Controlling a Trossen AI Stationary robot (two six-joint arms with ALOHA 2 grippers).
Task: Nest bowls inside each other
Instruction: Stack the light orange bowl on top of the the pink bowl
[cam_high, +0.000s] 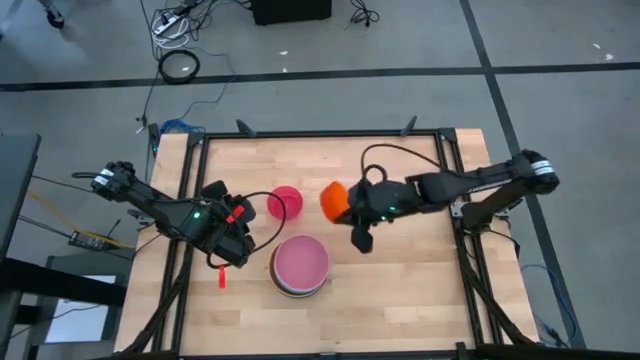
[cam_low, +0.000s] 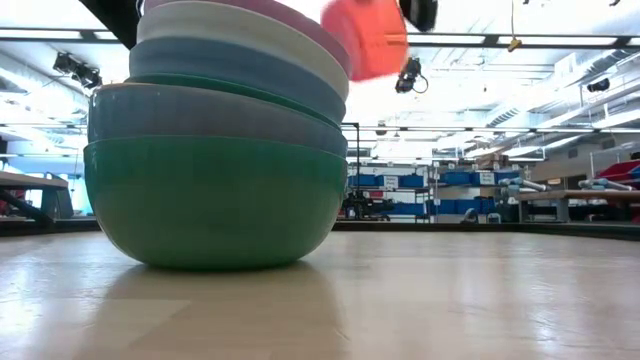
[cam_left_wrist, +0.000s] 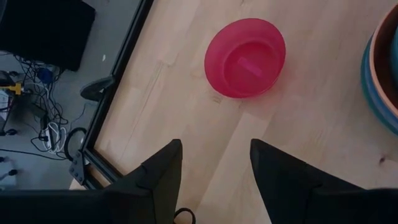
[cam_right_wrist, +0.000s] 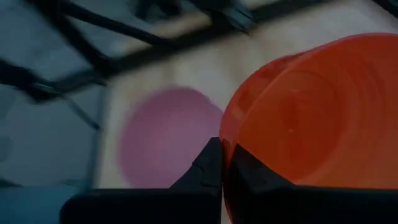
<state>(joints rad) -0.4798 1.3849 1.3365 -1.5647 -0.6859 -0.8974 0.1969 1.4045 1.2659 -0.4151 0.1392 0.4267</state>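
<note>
Right claw (cam_right_wrist: 222, 163) clenched on orange-red bowl's (cam_right_wrist: 311, 112) rim, held aloft, left claw (cam_left_wrist: 214, 165) released beside stack (cam_high: 299, 265)

Orange-red bowl (cam_right_wrist: 311, 112) pinched between the right gripper's (cam_right_wrist: 224, 163) dark fingers; red bowl (cam_left_wrist: 245, 57) beyond the left gripper's (cam_left_wrist: 215, 163) dark fingers; pink-topped stack (cam_high: 300, 264); pale wood table (cam_high: 420, 290).

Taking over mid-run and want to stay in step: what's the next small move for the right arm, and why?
Probably carry the orange-red bowl over the stack of nested bowls and lower it in. The right gripper is shut on its rim, it hangs above the table, and the stack's pink top bowl is open.
</note>
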